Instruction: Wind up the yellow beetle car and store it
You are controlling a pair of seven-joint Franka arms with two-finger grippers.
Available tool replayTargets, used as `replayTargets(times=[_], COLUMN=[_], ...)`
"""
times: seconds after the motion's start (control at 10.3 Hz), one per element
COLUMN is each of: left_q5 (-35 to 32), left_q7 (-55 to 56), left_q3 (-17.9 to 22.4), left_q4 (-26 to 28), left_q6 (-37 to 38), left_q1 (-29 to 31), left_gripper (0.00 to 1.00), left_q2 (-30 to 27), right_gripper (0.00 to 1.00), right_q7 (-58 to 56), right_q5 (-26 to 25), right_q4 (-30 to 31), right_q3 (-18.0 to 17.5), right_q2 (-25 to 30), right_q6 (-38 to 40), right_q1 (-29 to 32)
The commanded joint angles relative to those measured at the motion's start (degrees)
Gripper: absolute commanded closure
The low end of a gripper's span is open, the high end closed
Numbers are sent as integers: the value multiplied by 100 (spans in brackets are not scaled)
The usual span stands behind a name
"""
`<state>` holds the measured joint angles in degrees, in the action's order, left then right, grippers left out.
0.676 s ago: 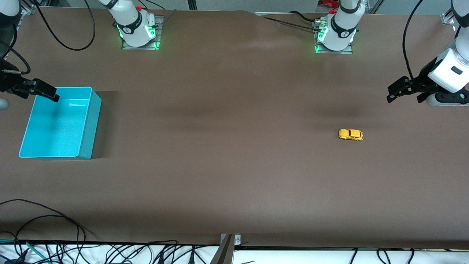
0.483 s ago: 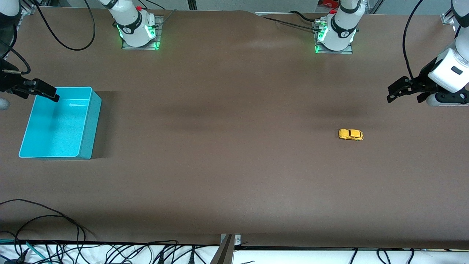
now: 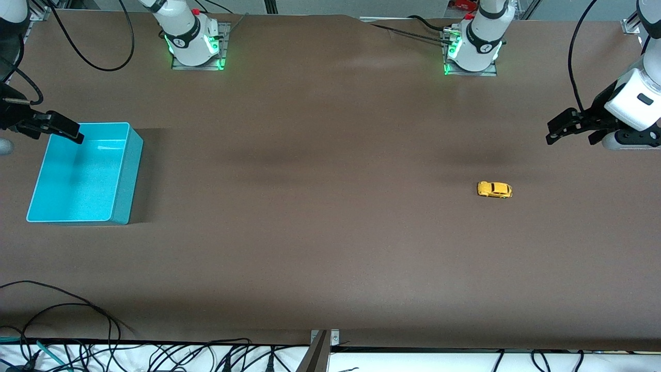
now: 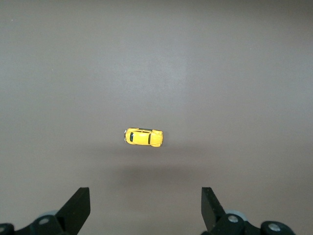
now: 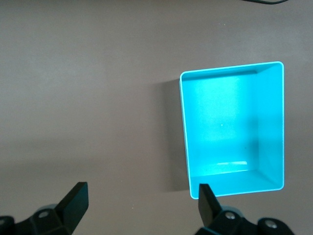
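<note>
Well apart: yellow beetle car, left gripper.

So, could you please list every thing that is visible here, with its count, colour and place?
toy car: one, yellow, on the table toward the left arm's end, standing on its wheels, untouched.
bin: one, turquoise, on the table toward the right arm's end, nothing visible inside.
table: one, brown top, carries both things.
cables: several, black, along the table edge nearest the front camera.
arm bases: two, white with green lights, along the table edge farthest from the front camera.
left gripper: one, black, open, up in the air near the toy car.
right gripper: one, black, open, over the bin's corner.
</note>
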<state>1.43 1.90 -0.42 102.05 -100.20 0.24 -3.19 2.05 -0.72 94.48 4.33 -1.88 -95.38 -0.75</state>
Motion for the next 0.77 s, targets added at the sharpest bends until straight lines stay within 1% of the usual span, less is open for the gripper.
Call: replayTargets(times=[0.0, 0.29, 0.48, 0.58, 0.68], left_q5=[165, 165, 156, 156, 156], left_q7=[-155, -147, -146, -155, -155], left_q3=[-2, -19, -11, -2, 7], left_q4=[-10, -10, -10, -10, -10], left_q6=[0, 0, 87, 88, 88], left_q1=[72, 72, 72, 72, 72], left_gripper=[0, 0, 6, 2, 0], left_q2=[-41, -41, -41, -41, -41], right_gripper=[0, 0, 0, 0, 0], right_q7=[6, -3, -3, -3, -3], right_q5=[107, 98, 98, 107, 98], right_q4=[-176, -220, -220, -220, -220], right_q3=[-28, -11, -11, -11, -11], right_q2=[-49, -40, -49, -40, -49], right_q6=[63, 63, 72, 72, 72], right_q1=[57, 66, 66, 66, 66])
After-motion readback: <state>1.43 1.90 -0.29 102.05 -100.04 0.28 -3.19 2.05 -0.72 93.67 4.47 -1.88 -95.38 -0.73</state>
